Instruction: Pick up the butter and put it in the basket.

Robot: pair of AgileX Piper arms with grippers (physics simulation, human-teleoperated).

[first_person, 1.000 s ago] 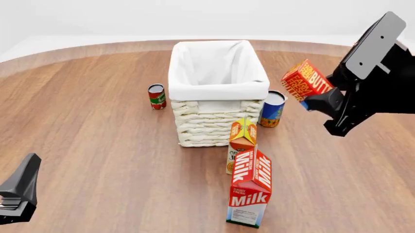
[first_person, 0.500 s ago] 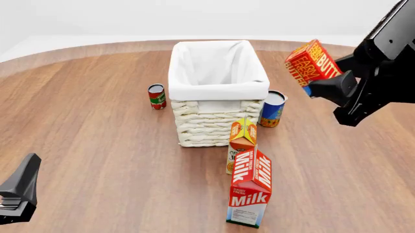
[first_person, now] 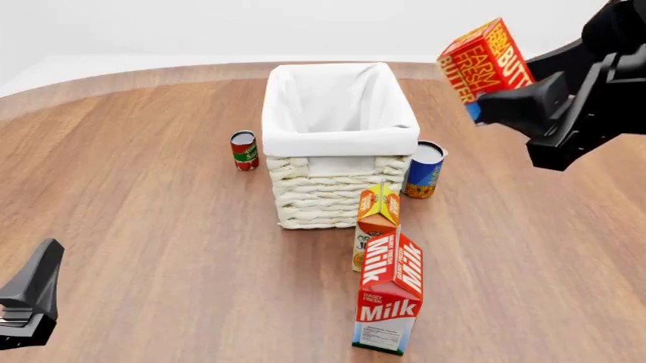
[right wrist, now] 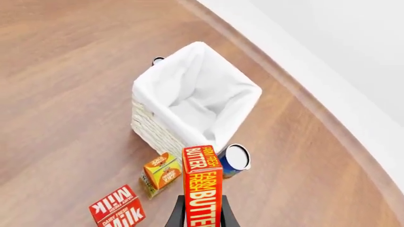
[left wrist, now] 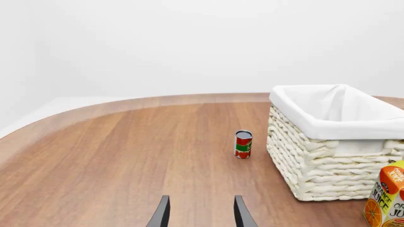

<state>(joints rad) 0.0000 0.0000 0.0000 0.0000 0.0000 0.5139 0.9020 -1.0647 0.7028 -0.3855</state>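
One lift done, one drop to go
Right gripper (first_person: 482, 113) fingers clamp the butter (first_person: 485, 60) aloft at the basket's (first_person: 340, 140) two o'clock; left gripper (left wrist: 200, 218), parted, holds nothing.

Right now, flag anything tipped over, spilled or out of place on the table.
Nothing stands out. The milk, juice and both cans stand upright around the basket. The butter is off the table, tilted in the right end effector, beside the basket, not yet over it.
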